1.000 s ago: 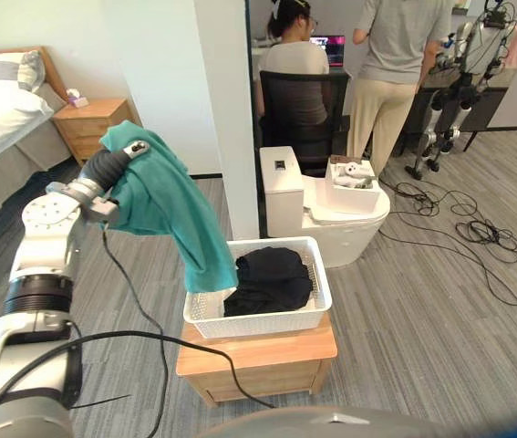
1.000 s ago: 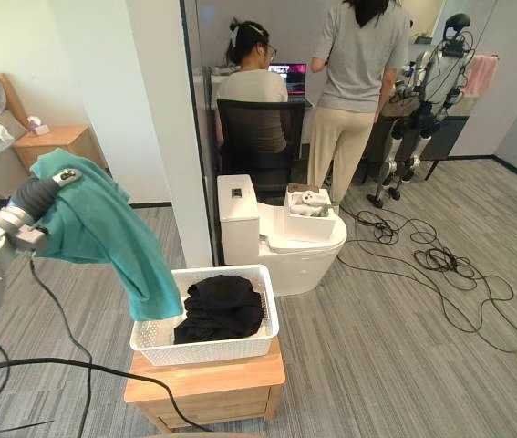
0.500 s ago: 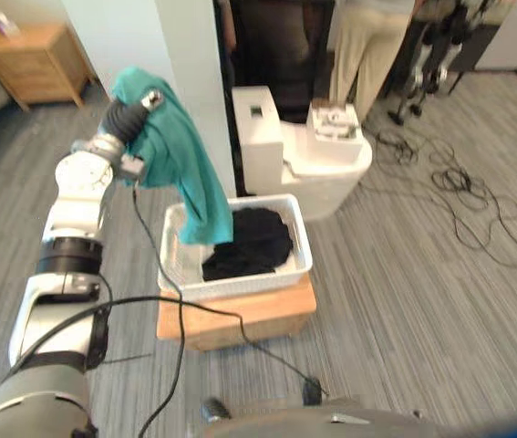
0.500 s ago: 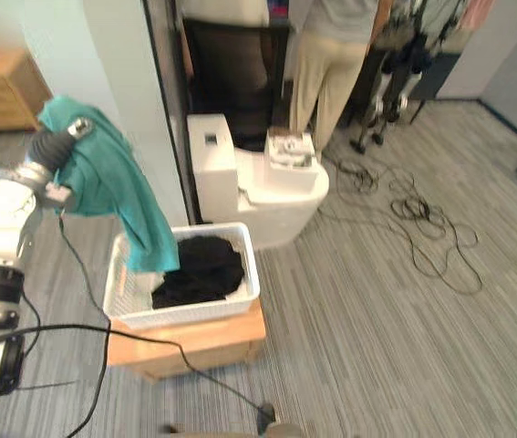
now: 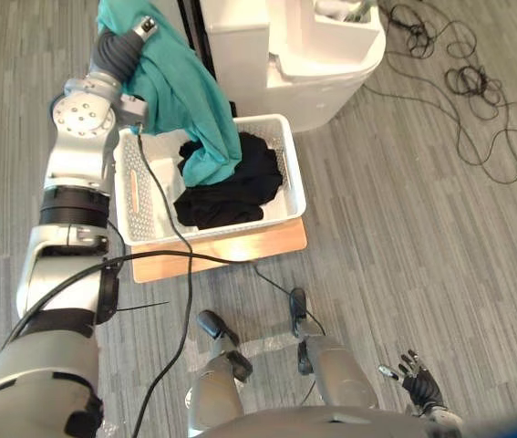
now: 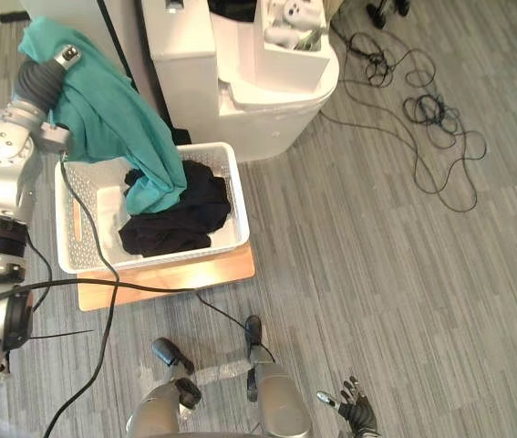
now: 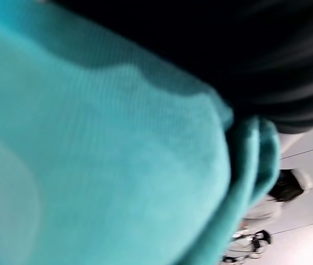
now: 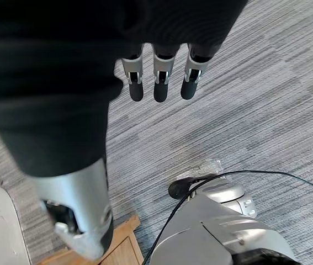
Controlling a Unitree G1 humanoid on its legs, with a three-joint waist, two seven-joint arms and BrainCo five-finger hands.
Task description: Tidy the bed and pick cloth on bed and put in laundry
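Observation:
A teal cloth [image 5: 171, 87] hangs over my raised left hand [image 5: 145, 26], which is wrapped in it above the basket's far left corner. The cloth's lower end [image 5: 211, 162] reaches down into the white laundry basket [image 5: 135, 205] and rests on a heap of black clothes [image 5: 235, 187]. The left wrist view has the teal cloth [image 7: 90, 154] pressed close against the hand's dark cover. My right hand [image 5: 416, 379] hangs low by my side over the floor, its fingers [image 8: 156, 83] straight and holding nothing.
The basket stands on a low wooden nightstand [image 5: 240, 251]. A white rounded unit [image 5: 285, 50] with a small box on top stands just behind it, beside a white wall edge. Loose black cables [image 5: 463, 78] lie on the grey plank floor at the far right.
The view has tilted down towards the floor. The cloth's hanging end, earlier at the basket's left rim, now lies inside on the black clothes.

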